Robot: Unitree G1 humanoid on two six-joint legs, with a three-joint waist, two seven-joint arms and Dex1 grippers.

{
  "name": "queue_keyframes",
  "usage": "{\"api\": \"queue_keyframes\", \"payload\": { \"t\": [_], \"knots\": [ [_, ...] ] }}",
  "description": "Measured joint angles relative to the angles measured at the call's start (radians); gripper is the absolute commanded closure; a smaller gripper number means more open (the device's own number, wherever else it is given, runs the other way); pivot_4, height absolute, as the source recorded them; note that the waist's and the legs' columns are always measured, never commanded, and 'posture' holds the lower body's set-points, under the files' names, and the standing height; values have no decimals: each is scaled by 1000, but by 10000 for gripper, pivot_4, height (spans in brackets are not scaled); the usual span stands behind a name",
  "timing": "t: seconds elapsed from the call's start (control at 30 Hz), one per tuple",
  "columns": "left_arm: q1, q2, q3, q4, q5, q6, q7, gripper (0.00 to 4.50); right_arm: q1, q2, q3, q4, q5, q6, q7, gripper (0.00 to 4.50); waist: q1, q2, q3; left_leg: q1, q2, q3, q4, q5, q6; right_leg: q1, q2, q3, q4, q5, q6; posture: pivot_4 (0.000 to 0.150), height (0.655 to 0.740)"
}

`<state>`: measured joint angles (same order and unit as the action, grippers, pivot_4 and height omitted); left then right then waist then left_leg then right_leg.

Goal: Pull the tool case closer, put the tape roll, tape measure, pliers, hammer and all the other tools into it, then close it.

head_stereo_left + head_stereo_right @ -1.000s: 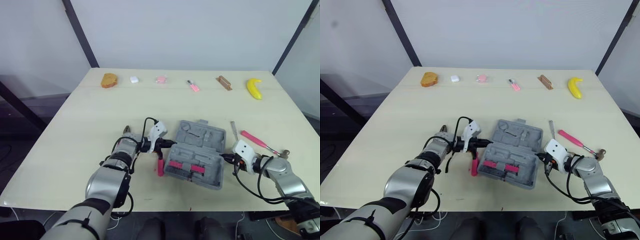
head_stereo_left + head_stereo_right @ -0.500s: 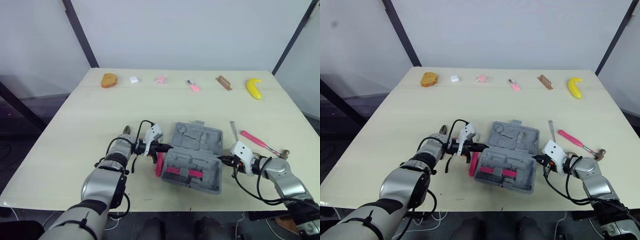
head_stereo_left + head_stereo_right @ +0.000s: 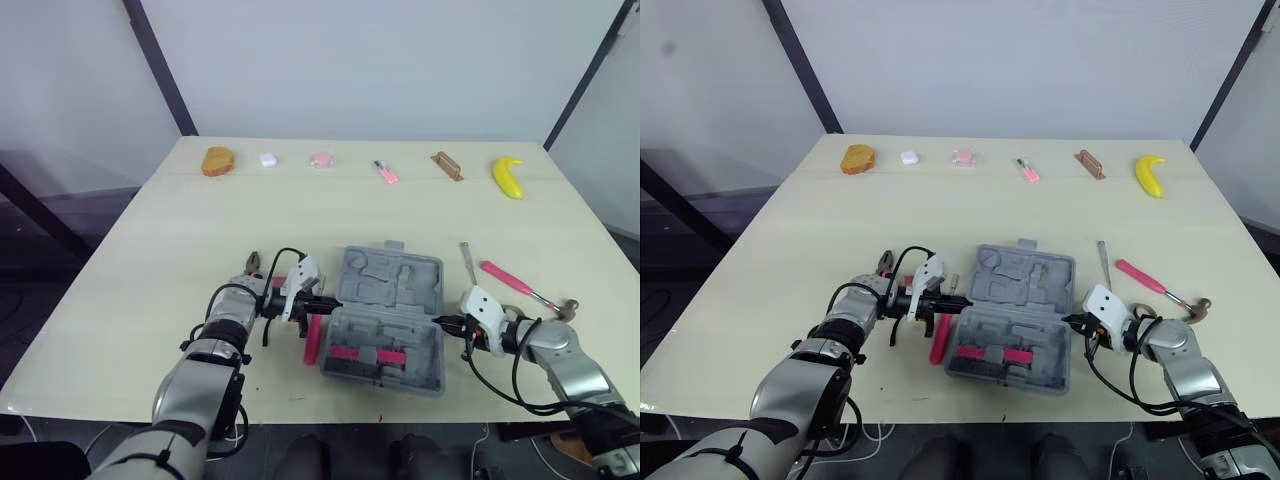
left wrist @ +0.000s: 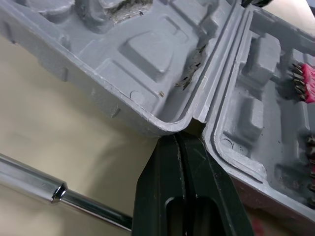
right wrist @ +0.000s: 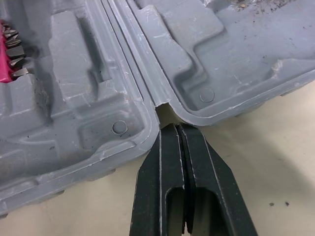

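The grey tool case (image 3: 387, 300) lies open near the table's front edge, lid away from me, with pink bit holders (image 3: 352, 353) in its base. My left gripper (image 3: 326, 303) is shut, its tip pressed into the hinge notch on the case's (image 4: 147, 54) left side. My right gripper (image 3: 441, 322) is shut too, its tip at the hinge notch on the case's (image 5: 74, 88) right side. A pink-handled screwdriver (image 3: 311, 341) lies just left of the case, under my left gripper. The pink hammer (image 3: 518, 285) and a metal tool (image 3: 466, 262) lie to the right. Pliers (image 3: 252, 263) peek out beside my left wrist.
Along the far edge sit a bread piece (image 3: 216, 160), a small white object (image 3: 267, 158), a pink object (image 3: 321, 159), a small pink tool (image 3: 385, 171), a wooden block (image 3: 447, 165) and a banana (image 3: 508, 176). The screwdriver's metal shaft (image 4: 59, 192) runs beside my left fingers.
The case has slid toward the front edge and turned to sit squarer to me. Both shut grippers moved with it, staying at its hinge ends.
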<state>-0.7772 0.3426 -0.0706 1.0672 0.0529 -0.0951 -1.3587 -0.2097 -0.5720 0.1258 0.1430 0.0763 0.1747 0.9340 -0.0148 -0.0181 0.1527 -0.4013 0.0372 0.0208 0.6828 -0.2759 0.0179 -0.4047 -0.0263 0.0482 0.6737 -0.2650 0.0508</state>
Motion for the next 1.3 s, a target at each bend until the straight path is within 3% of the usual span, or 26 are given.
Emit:
{"api": "queue_keyframes", "payload": {
  "t": [0.5, 1.3],
  "knots": [
    [129, 30, -30, -277, -46, 219, -16, 44735, 46, -14, 1, -50, 5, 17, 1, 45000, 1, 0, 0, 0, 0, 0, 0, 0, 0, 0, 0, 0, 0, 0, 0, 1500, 7400],
    [273, 138, -97, -547, -98, 354, -23, 44735, 76, -10, 27, -112, 27, 62, 27, 45000, 0, 0, 0, 1, 0, -1, 0, 0, 0, 0, 0, 1, 1, 0, 0, 1500, 7400]
  ]
}}
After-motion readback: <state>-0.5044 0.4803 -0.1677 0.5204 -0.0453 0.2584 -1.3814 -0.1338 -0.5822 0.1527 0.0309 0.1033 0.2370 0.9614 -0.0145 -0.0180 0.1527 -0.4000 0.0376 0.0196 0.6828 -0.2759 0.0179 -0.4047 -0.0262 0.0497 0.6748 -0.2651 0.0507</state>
